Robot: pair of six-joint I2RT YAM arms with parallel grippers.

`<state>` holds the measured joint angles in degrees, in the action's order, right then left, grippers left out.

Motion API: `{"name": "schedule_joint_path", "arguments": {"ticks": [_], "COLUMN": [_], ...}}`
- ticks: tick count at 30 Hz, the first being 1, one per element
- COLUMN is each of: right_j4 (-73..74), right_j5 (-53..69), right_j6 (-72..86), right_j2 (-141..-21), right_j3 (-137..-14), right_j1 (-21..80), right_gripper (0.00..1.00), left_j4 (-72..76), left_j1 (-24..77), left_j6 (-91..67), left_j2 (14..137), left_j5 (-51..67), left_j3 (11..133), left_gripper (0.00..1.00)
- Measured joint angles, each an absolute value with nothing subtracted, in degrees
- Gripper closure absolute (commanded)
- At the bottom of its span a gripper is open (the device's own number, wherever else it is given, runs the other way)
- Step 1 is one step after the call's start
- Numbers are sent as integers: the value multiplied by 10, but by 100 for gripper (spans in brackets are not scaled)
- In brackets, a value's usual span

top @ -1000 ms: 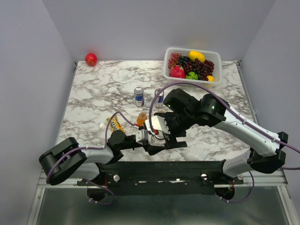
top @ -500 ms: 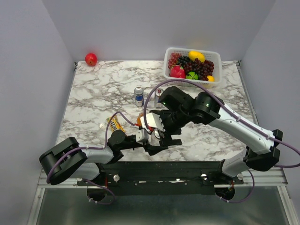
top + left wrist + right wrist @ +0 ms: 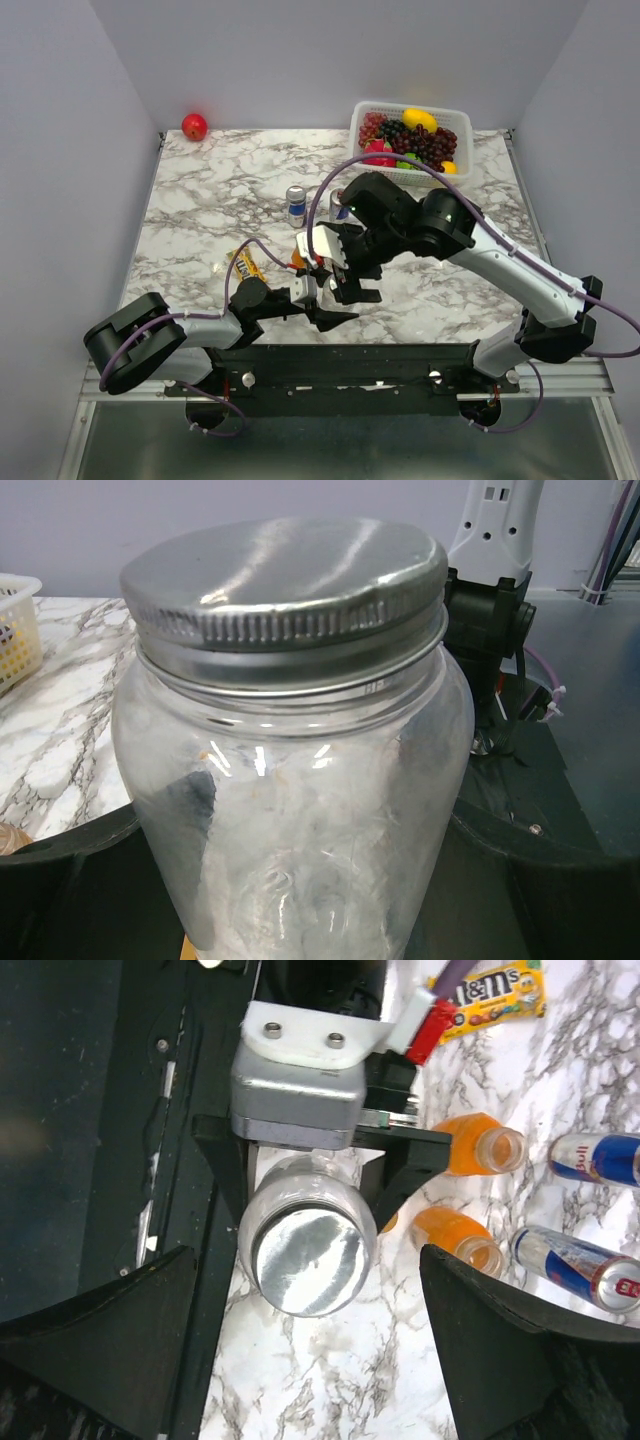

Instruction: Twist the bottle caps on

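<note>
Presently, we note left fingers (image 3: 218,1160) clamping the jar (image 3: 300,860), right fingers (image 3: 100,1340) spread over its lid (image 3: 285,575); an off-centre grip could cross-thread it or topple uncapped bottles (image 3: 470,1150) at eleven o'clock.

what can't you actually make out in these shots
- Top view: the right arm covers most of the jar held by the left gripper.
- Left wrist view: whether the silver lid is screwed fully down; its skirt hides the thread.
- Top view: the pale speck beside the candy packet is too small to name.
- Right wrist view: the upper drink can is cut by the right edge.
</note>
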<state>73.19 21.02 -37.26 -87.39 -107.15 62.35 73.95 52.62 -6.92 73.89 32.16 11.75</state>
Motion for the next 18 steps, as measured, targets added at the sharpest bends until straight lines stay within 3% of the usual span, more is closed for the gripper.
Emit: {"name": "schedule_joint_path", "arguments": {"ticks": [18], "right_j4": [678], "right_j5": [148], "right_j6": [-356], "right_j2": [-888], "right_j3": [-1027], "right_j1": [599], "right_gripper": [6], "left_j4": [705], "left_j1": [526], "left_j6": [-59], "left_j2": [741], "left_j5": [322], "left_j3": [117], "left_gripper": [100]}}
